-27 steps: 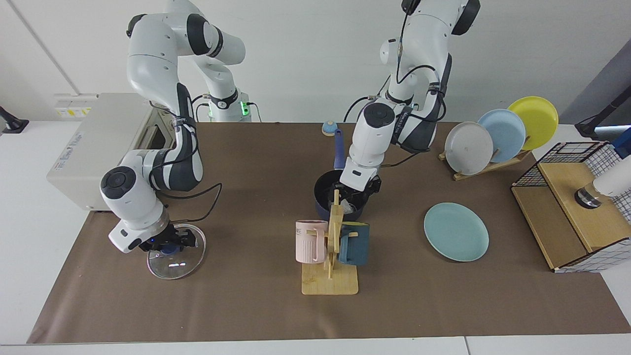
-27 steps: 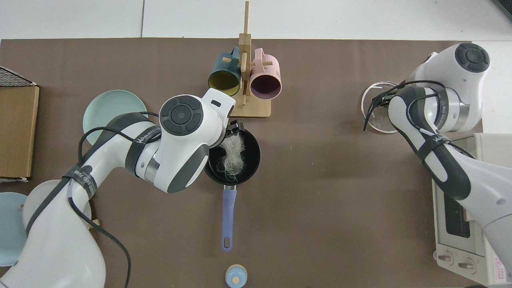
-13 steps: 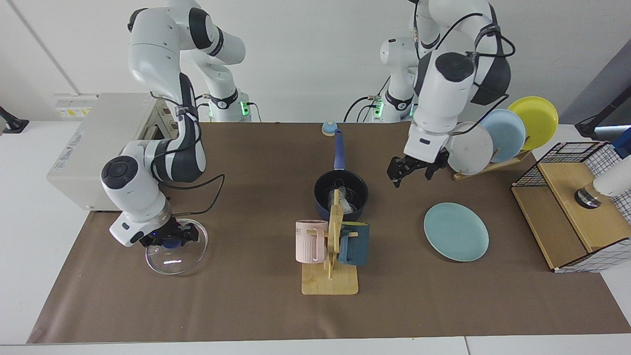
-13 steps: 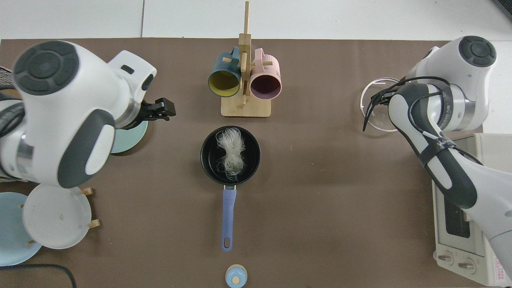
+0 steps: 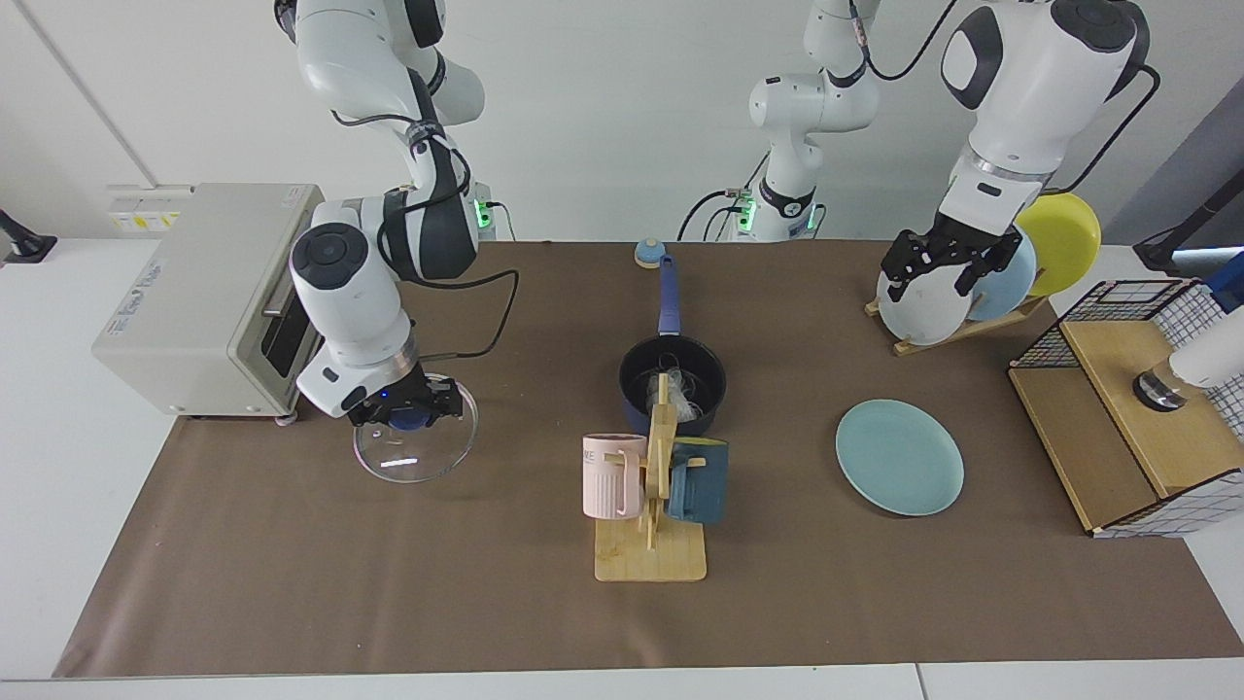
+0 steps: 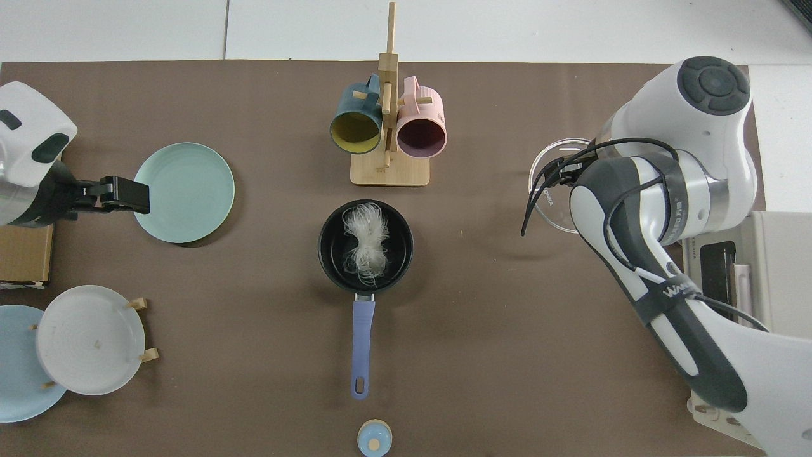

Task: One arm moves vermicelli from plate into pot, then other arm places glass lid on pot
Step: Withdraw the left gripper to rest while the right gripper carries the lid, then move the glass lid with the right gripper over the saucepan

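Observation:
The dark blue pot (image 5: 673, 384) (image 6: 365, 246) sits mid-table, its handle pointing toward the arm bases. The white vermicelli (image 6: 366, 241) (image 5: 683, 401) lies inside it. The teal plate (image 5: 899, 457) (image 6: 184, 192) lies bare. My left gripper (image 5: 941, 262) (image 6: 117, 193) hangs open and high in front of the plate rack, holding nothing. My right gripper (image 5: 403, 406), blue light on, is shut on the blue knob of the glass lid (image 5: 416, 442) (image 6: 549, 214). The lid hangs tilted a hand's width above the table, well away from the pot. In the top view the arm hides this gripper.
A wooden mug rack (image 5: 649, 544) with a pink and a dark teal mug stands right in front of the pot. A rack of white, pale blue and yellow plates (image 5: 977, 277), a wire basket with a wooden box (image 5: 1132, 408), a toaster oven (image 5: 194, 292) and a small blue dome (image 5: 648, 253) ring the mat.
The left gripper left the vermicelli in the pot, then rose and drew back to the plate rack. The right gripper lifted the lid and carried it toward the pot.

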Motion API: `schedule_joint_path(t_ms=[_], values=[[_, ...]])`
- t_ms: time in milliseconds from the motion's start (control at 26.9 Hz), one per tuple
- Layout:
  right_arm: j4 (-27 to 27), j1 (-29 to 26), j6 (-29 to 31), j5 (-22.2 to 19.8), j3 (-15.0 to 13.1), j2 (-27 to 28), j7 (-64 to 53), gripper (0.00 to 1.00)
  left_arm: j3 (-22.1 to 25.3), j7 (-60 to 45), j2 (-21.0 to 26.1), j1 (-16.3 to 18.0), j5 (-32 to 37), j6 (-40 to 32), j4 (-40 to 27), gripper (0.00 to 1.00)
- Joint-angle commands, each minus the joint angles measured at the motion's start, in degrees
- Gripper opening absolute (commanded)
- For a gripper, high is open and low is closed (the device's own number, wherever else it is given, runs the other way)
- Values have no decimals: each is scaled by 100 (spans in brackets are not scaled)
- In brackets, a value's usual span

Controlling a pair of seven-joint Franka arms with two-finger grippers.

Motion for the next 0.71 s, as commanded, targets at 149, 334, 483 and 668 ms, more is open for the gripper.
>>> schedule_joint_path(t_ms=[149,334,483,668], values=[[-1685,632,141,9,-4,-1392,1045,0,-18,258,-133,95,-94,3,-213,100],[-1844,1212,185,9,-4,-1551,2152,0,-247,267,-124,359,-103,65,-204,100],[-1739,1529,229,27,-4,-1533,2811,0,-431,232,-124,535,-103,82,-204,100],[-1555,2030,317,361,-4,-1411,3550,0,-511,267,-115,720,-103,100,-204,100]])
